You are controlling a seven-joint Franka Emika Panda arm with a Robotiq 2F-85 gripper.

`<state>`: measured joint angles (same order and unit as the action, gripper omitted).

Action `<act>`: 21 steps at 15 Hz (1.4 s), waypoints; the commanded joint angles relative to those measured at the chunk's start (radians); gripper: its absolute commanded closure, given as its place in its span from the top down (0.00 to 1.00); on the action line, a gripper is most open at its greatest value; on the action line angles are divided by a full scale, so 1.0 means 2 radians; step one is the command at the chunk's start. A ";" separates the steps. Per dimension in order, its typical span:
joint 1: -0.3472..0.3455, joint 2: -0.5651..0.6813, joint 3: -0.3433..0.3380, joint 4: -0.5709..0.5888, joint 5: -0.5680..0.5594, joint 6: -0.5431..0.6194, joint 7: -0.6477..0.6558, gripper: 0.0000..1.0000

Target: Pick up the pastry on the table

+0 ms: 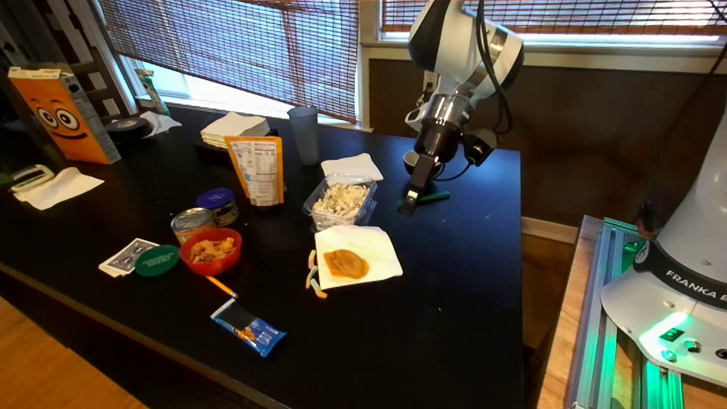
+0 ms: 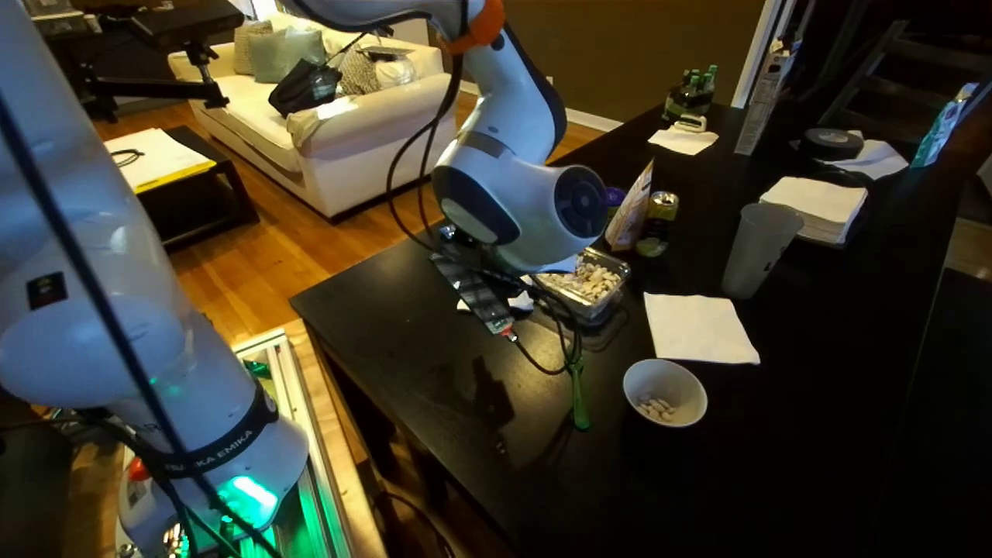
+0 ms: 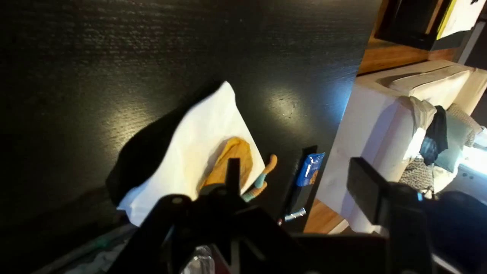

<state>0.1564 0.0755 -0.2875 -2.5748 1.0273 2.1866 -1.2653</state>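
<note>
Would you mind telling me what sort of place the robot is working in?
Most likely a home, perhaps a living or dining area: the exterior views show a sofa with cushions on it, and woven blinds.

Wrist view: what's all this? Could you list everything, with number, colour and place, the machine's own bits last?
pastry: one, golden, on napkin
napkin: one, white, on table
table: one, black, under napkin
worm-shaped sweets: count unclear, orange and teal, at napkin's edge
packet: one, mostly blue, right of sweets
red speck: one, red, by packet, too small to name
blurred shapes: count unclear, greyish, bottom left
sofa: one, cream, right
cushions: several, green and patterned, on sofa
bag-like thing: one, dark, on sofa
coffee table: one, black, top right
sheet: one, white, yellow edge, on coffee table
floor: one, brown, beside sofa
gripper: one, black, bottom, standing open
</note>
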 commanded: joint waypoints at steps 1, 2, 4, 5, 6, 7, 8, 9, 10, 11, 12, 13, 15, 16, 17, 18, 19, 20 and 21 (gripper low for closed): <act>-0.051 0.048 0.058 0.040 -0.005 0.011 0.011 0.42; -0.060 0.036 0.067 0.040 -0.007 0.008 0.009 0.34; -0.073 0.040 0.081 0.034 -0.009 0.010 0.004 0.45; -0.076 0.036 0.085 0.037 -0.011 0.010 0.004 0.39; -0.077 0.031 0.087 0.038 -0.012 0.009 0.005 0.32; -0.078 0.027 0.088 0.037 -0.012 0.009 0.006 0.28; -0.078 0.024 0.087 0.037 -0.013 0.009 0.006 0.07; -0.079 0.038 0.090 0.044 -0.003 0.025 0.011 0.07; -0.080 0.049 0.094 0.047 0.004 0.048 0.015 0.01; -0.081 0.058 0.098 0.049 0.010 0.066 0.021 0.00; -0.081 0.068 0.103 0.051 0.012 0.093 0.029 0.00; -0.081 0.076 0.107 0.053 0.013 0.109 0.036 0.00; -0.082 0.093 0.117 0.059 0.014 0.141 0.048 0.00; -0.083 0.100 0.121 0.062 0.013 0.152 0.054 0.00; -0.084 0.106 0.127 0.066 0.015 0.164 0.058 0.00; -0.084 0.113 0.132 0.070 0.017 0.178 0.060 0.00; -0.084 0.120 0.137 0.073 0.018 0.193 0.061 0.00; -0.084 0.126 0.142 0.077 0.020 0.210 0.062 0.00; -0.085 0.133 0.147 0.081 0.022 0.224 0.063 0.00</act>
<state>0.0023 0.2915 -0.0327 -2.4512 1.0345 2.5598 -1.1465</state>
